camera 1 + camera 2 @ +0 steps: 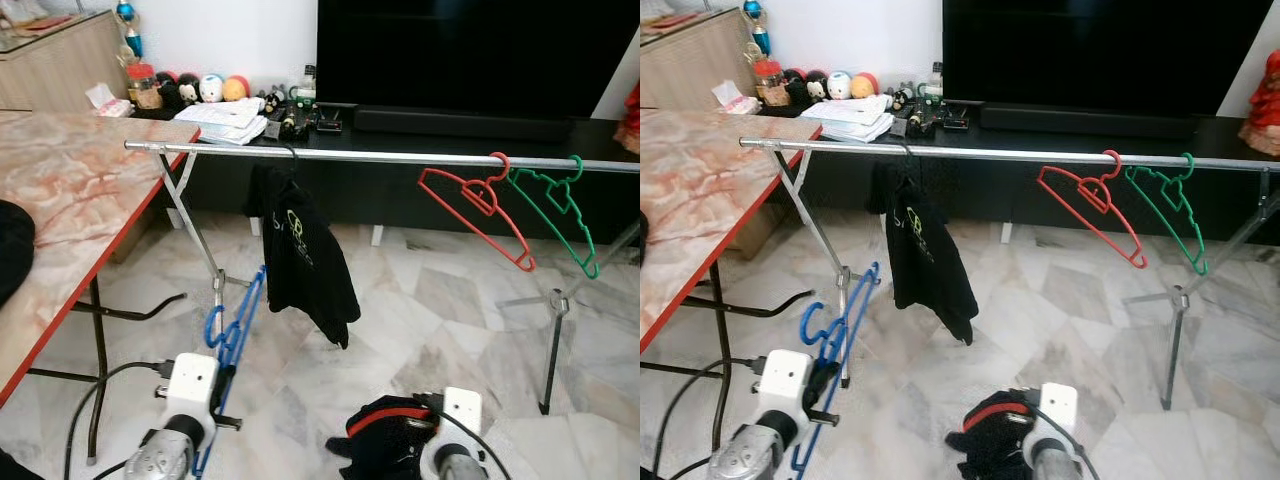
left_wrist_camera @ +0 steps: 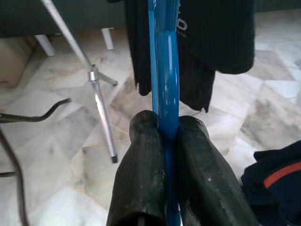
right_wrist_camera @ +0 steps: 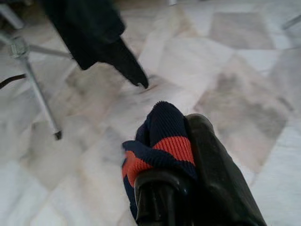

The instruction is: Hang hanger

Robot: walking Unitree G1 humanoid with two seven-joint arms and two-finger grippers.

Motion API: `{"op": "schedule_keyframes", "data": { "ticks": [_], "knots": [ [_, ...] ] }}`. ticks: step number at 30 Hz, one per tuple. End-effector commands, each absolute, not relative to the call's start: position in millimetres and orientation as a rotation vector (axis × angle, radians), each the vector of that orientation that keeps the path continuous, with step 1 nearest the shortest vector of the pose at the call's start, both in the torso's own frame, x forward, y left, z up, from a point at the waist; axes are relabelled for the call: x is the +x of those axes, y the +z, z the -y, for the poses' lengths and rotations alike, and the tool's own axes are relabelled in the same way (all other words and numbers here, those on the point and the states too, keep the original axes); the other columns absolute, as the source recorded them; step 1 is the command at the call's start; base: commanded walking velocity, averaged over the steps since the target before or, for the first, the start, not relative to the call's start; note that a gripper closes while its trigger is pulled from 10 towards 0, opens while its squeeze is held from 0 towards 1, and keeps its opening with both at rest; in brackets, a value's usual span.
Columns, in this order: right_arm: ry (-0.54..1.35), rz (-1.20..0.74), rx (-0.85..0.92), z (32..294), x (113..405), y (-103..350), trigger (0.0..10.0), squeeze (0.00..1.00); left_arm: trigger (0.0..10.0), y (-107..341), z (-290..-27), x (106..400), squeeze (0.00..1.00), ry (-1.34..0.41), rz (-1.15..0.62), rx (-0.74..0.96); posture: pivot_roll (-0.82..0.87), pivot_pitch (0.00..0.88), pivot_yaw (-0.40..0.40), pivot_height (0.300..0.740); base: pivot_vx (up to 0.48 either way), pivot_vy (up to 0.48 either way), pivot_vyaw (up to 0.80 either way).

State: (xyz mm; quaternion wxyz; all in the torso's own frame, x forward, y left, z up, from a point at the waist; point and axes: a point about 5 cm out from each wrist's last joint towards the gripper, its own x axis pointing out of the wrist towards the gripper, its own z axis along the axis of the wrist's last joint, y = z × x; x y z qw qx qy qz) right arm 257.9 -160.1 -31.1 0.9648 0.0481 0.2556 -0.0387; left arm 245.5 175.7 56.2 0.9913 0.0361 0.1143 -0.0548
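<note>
Gripping a blue hanger in the left gripper, over marble floor; clamping a navy-and-orange garment in the right gripper; facing a steel rail.

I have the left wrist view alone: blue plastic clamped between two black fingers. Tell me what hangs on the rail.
Observer: On the rail hang a black garment, a red hanger and a green hanger.
Operator: Report the free rail.
Observer: A bare stretch lies between the black garment and the red hanger.
Operator: Describe what I am holding.
Observer: The left pincer holds a blue hanger, low by the rack's left leg, hook up.
Operator: Give me the other arm.
Observer: The right pincer grips a navy cloth with an orange band.
</note>
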Motion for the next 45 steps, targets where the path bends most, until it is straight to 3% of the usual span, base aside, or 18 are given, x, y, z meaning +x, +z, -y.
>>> {"op": "schedule_keyframes", "data": {
  "ticks": [1, 13, 45],
  "knots": [
    [-0.087, -0.513, 0.089, 164.5, 258.1, -30.5, 10.0, 0.0, 10.0, 59.2, -172.8, 246.0, 0.0, -0.125, -0.211, 0.068, 0.1, 0.059, 0.044, 0.74, 0.0, 0.0, 0.0],
    [-0.086, -0.51, 0.084, 164.1, 258.2, -30.3, 10.0, 0.0, 10.0, 59.3, -172.2, 245.8, 0.0, -0.132, -0.212, 0.066, 0.1, 0.056, 0.045, 0.74, 0.0, 0.0, 0.0],
    [-0.081, -0.491, 0.072, 162.9, 262.7, -26.4, 10.0, 0.0, 10.0, 61.0, -173.1, 246.8, 0.0, -0.13, -0.202, 0.058, 0.1, 0.053, 0.041, 0.74, -0.265, 0.0, 0.0]
  ]
}}
